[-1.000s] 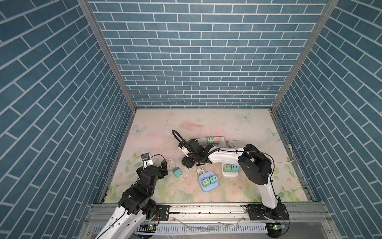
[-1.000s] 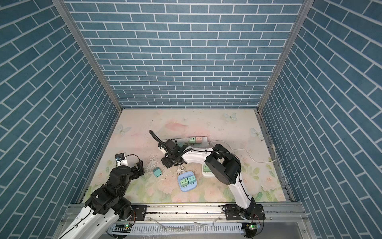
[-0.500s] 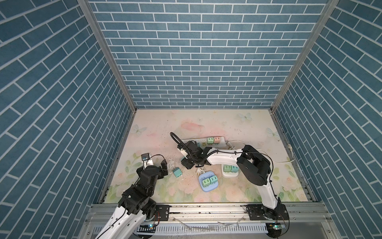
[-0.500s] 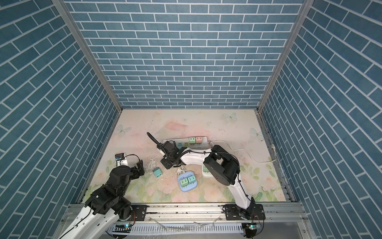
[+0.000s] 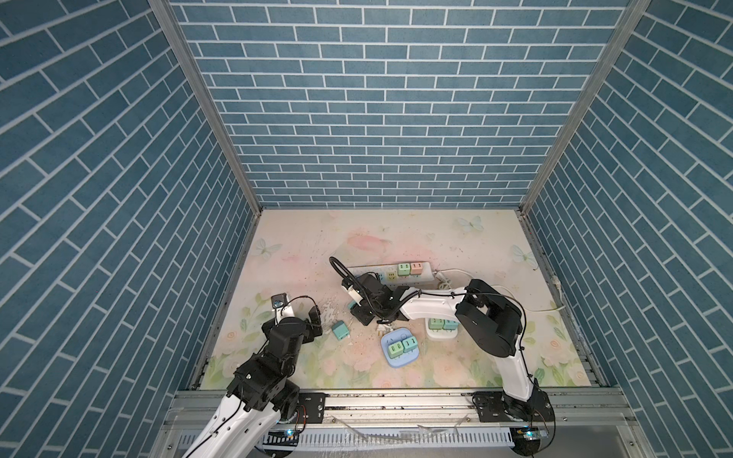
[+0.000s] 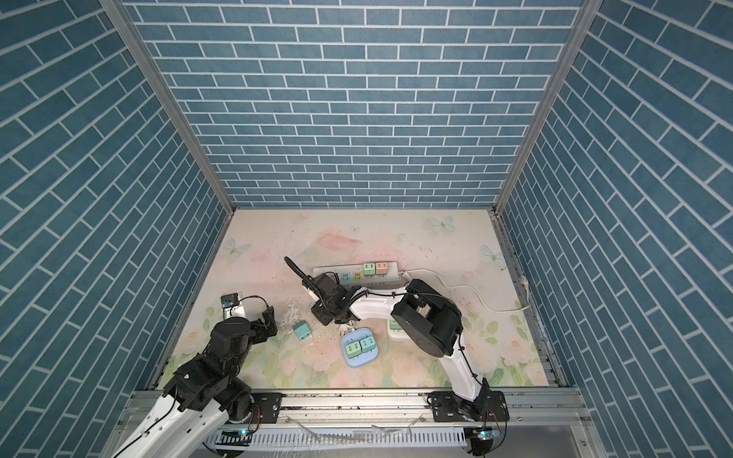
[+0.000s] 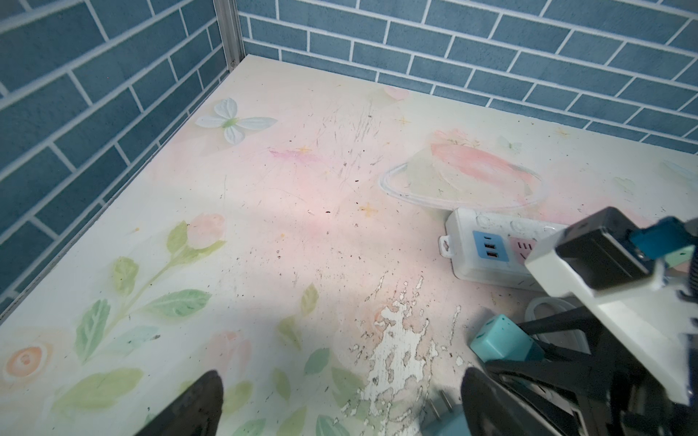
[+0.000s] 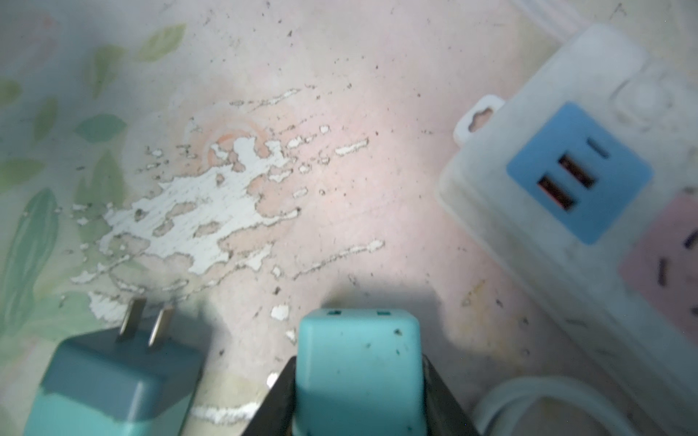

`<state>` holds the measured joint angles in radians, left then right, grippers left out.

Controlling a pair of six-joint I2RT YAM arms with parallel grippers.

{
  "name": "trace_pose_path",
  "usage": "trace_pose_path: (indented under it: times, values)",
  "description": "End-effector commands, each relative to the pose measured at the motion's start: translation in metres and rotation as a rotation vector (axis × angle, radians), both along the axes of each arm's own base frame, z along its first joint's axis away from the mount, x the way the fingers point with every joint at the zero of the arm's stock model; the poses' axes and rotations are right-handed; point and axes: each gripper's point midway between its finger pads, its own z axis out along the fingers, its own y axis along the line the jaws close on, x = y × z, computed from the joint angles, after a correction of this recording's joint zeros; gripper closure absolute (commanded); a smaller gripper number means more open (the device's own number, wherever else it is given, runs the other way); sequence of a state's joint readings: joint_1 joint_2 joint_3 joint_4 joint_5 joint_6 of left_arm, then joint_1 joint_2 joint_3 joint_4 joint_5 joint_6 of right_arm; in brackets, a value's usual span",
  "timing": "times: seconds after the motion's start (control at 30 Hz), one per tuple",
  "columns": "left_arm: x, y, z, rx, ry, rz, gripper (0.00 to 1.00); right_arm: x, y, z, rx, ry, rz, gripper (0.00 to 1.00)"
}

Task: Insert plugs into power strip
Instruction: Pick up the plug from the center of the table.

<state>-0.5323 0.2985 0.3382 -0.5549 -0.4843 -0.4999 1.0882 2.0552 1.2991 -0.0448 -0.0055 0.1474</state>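
The white power strip point(image 5: 390, 273) lies mid-table with a green plug point(image 5: 403, 270) and a pinkish plug point(image 5: 416, 268) seated in it. My right gripper point(image 8: 359, 381) is shut on a teal plug point(image 8: 359, 370), its jaws pressed against both sides, just off the strip's USB end point(image 8: 578, 173). In a top view this gripper point(image 5: 353, 307) sits low over the mat. A second teal plug point(image 5: 340, 330) lies loose, prongs bare point(image 8: 145, 321). My left gripper point(image 7: 340, 404) stands open beside it, holding nothing.
A blue tray point(image 5: 390, 363) holds two green plugs, and a white tray point(image 5: 434, 335) holds two more under my right arm. A white cord point(image 5: 511, 297) runs from the strip toward the right wall. A white cord loop point(image 8: 528, 404) lies by the held plug.
My right gripper's jaws have narrowed onto the teal plug, with the arm shifting only slightly. The left arm has not moved.
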Motion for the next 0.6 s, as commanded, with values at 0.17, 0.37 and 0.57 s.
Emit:
trace_pose_path:
  times: [0.17,0.37,0.57]
  values:
    - [0.001,0.004,0.004,0.008,-0.005,0.023,0.0,0.005,-0.031,0.115,0.202,-0.252,-0.002,0.73]
    - [0.004,-0.003,0.003,0.012,-0.002,-0.011,0.01,0.006,-0.076,0.16,0.288,-0.428,-0.032,0.8]
    - [0.008,-0.008,0.005,0.016,-0.007,-0.039,0.0,-0.003,-0.105,0.19,0.354,-0.582,0.0,0.87]
